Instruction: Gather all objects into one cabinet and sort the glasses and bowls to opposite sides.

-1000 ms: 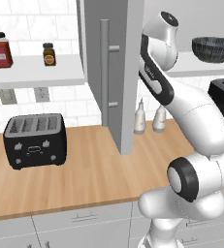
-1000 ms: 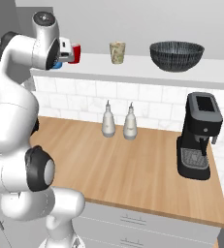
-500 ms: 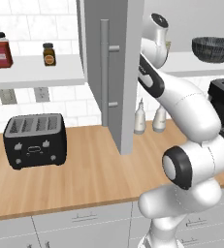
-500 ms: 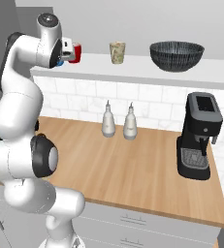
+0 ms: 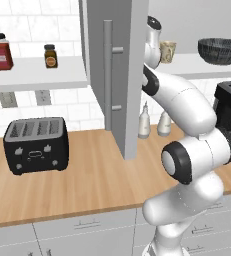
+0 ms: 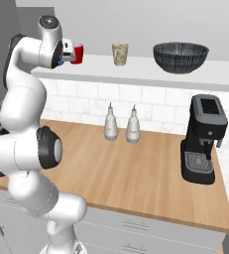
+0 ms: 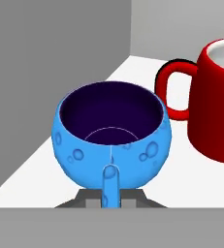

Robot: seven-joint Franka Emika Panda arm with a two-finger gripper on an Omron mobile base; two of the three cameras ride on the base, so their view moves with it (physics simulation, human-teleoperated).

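Blue cup (image 7: pixel 111 139) right in front of the claw (image 7: pixel 111 201), up on the white shelf (image 7: pixel 45 160).

Cannot tell if the claw is spread or pinching; tips mostly hidden behind the blue cup's little handle. Just beside it, the red mug (image 7: pixel 215 101), handle toward the blue one. Farther along, the beige tumbler (image 6: pixel 120 53), then the dark ribbed bowl (image 6: pixel 180 56). Best to go slow, stay level, and not bump the red mug.
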